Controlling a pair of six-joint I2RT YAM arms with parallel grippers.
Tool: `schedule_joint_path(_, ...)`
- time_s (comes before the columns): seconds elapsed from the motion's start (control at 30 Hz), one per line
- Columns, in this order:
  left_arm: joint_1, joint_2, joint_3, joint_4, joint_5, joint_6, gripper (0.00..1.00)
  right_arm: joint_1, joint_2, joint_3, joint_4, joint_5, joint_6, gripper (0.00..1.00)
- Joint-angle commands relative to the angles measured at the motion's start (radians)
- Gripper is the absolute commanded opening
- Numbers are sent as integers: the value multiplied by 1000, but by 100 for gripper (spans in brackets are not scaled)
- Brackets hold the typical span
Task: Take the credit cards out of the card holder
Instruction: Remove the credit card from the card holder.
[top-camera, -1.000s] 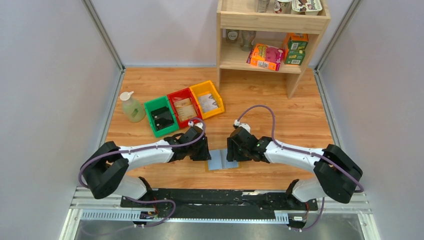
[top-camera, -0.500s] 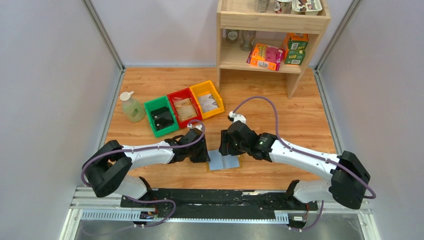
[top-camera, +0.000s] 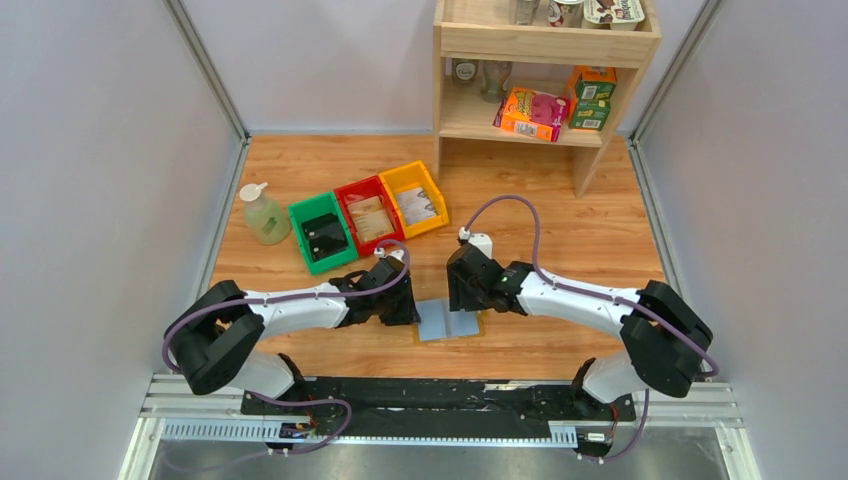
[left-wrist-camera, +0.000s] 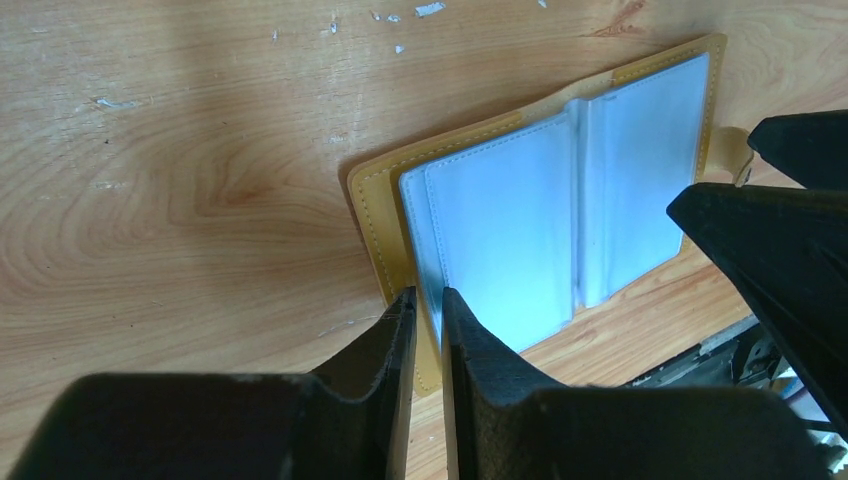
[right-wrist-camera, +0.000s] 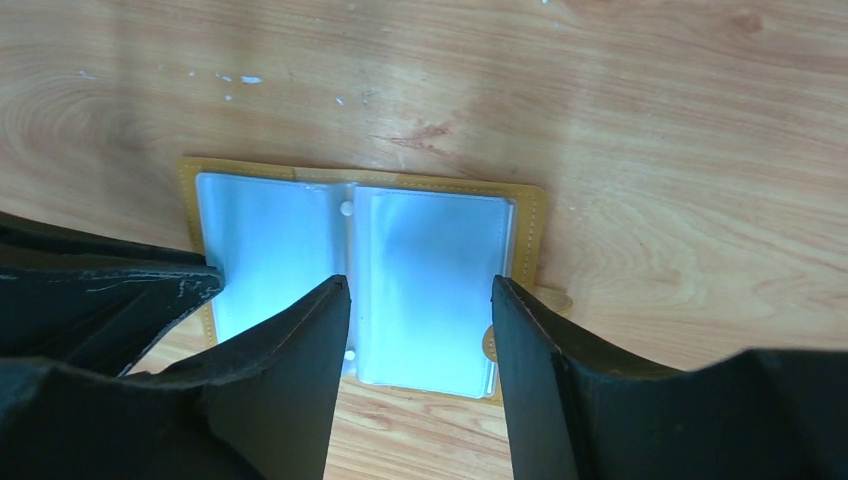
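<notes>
The mustard-yellow card holder (top-camera: 447, 322) lies open and flat on the wooden table, its pale blue-grey pockets (left-wrist-camera: 520, 230) facing up. No separate credit card shows; any cards are hidden in the pockets. My left gripper (left-wrist-camera: 425, 295) is shut down to a thin gap on the holder's left edge, where the yellow border and pocket edge meet; it also shows in the top view (top-camera: 405, 305). My right gripper (right-wrist-camera: 418, 290) is open and empty, hovering over the holder's right half (right-wrist-camera: 430, 270), one finger on each side of that pocket; in the top view the gripper (top-camera: 462, 295) is just behind the holder.
Green (top-camera: 322, 232), red (top-camera: 367, 214) and yellow (top-camera: 415, 198) bins stand behind the left arm, with a soap bottle (top-camera: 262, 213) to their left. A wooden shelf (top-camera: 545, 60) with boxes stands at the back right. The table's near edge is close below the holder.
My right gripper has shifted slightly away, now over the holder's right half, with its forearm swung round. The left arm and the holder have stayed put.
</notes>
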Motion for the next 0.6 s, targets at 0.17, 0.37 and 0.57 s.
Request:
schedule_joint_path(0.17, -7, 27, -11, -4, 12, 0, 22, -15, 55, -17, 31, -10, 5, 60)
schedule_joint_path(0.37, -9, 30, -8, -2, 15, 2, 22, -15, 79, -14, 25, -11, 0, 63)
schedule_joint_path(0.57, -9, 35, -10, 4, 21, -1, 22, -15, 65, -29, 91, -97, -23, 61)
